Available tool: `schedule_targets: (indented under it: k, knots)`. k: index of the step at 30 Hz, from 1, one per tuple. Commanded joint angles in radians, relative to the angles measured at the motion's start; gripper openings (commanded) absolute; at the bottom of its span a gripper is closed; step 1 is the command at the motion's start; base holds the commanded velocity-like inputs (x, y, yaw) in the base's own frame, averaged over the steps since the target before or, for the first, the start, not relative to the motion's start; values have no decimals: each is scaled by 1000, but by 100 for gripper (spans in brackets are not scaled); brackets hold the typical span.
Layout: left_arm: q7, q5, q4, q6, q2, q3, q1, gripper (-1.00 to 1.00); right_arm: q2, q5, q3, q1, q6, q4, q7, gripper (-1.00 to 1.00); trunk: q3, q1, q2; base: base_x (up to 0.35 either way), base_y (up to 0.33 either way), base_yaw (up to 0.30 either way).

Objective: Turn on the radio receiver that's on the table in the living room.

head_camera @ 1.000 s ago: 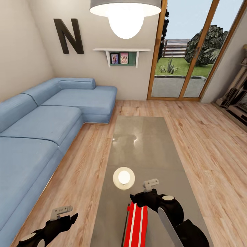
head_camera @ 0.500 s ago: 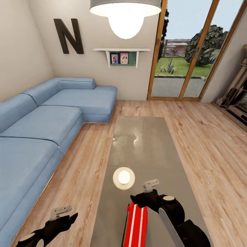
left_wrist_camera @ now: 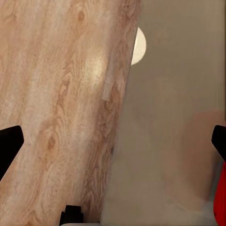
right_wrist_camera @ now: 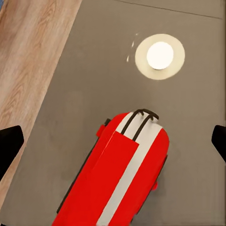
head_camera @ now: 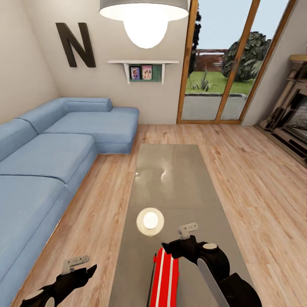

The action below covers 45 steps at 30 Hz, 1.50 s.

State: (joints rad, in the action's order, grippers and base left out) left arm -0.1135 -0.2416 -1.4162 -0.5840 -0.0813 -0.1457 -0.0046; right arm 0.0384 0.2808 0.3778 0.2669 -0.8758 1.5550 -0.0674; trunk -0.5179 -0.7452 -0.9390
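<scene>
A blue sofa [head_camera: 47,157] runs along the left wall, its far end turning out onto the light wood floor [head_camera: 256,187]. Above the sofa, a dark letter N [head_camera: 76,44] hangs on the beige wall [head_camera: 111,94]. Right of the N sits a small white shelf [head_camera: 143,64] with pictures. Further right stand wood-framed glass doors [head_camera: 219,64] showing a garden. A lit pendant lamp [head_camera: 145,19] hangs overhead. A fireplace [head_camera: 294,111] stands opposite the sofa.
</scene>
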Motion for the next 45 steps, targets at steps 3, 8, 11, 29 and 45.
schedule_targets:
  k: [3, 8, 11, 29, 45]
  knots:
    - [0, 0, 0, 0, 0, 0, 0, 100, 0, 0, 0, 0, 0, 0, 0, 100, 0, 0, 0, 0, 0, -44]
    - [0, 0, 0, 0, 0, 0, 0, 100, 0, 1, 0, 0, 0, 0, 0, 100, 0, 0, 0, 0, 0, 10]
    - [0, 1, 0, 0, 0, 0, 0, 100, 0, 1, 0, 0, 0, 0, 1, 100, 0, 0, 0, 0, 0, 162]
    - [0, 0, 0, 0, 0, 0, 0, 100, 0, 1, -2, 0, 0, 0, 1, 100, 0, 0, 0, 0, 0, 98]
    - [0, 0, 0, 0, 0, 0, 0, 100, 0, 1, -2, 0, 0, 0, 1, 100, 0, 0, 0, 0, 0, 0]
